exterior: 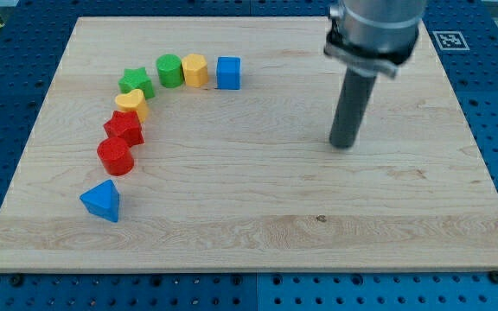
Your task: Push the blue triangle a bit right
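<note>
Blue triangle (101,201) lying alone at the near left of the desk (258,233), just below the end of a curved row of blocks. Row running up and over from there: red cylinder (115,157), red star-like block (124,128), yellow heart-shaped block (132,103), green star (136,83), green cylinder (170,70), yellow block (195,70), blue cube (228,72). Neighbours in the row touching or nearly so; triangle near the red cylinder yet apart from it.

No claw fitted: only a straight dark rod, holding nothing. My tip (343,145) standing on the wood right of centre, well apart from every block and far to the right of the triangle.

Not yet begun, by the look of it. For a push rightward, contact needed on the triangle's left face, so a long trip round to its far-left side first.

Risks from here:
- Crossing straight over to the left and clipping the red cylinder or red star-like block, scattering the row.
- Arriving at the triangle from the right and shoving it left, toward the desk's near-left edge, close by.
- Off-centre contact on a sloped face, spinning the triangle or sliding it up into the red cylinder instead of right.
- Overshooting: only a small shift asked for, and open wood to its right offering nothing to stop it.
</note>
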You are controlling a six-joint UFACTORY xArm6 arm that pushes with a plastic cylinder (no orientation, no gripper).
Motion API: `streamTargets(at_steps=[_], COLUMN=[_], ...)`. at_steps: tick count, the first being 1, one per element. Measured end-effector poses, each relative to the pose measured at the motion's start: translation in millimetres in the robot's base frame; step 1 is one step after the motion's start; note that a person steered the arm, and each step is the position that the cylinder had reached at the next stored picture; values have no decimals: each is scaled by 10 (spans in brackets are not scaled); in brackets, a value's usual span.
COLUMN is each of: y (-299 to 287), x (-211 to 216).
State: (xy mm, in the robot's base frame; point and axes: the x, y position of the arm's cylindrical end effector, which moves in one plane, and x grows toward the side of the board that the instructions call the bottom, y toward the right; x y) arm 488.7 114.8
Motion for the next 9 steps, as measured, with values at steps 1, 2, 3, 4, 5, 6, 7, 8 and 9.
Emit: streamTargets(at_steps=[1, 2, 3, 4, 5, 6, 7, 8, 9], y=[-258, -903, -1567, -1615, -2039, -2674, -3285, -3504, -3505], x=[629, 1001, 1244, 1273, 1273, 1272, 1096, 767, 771])
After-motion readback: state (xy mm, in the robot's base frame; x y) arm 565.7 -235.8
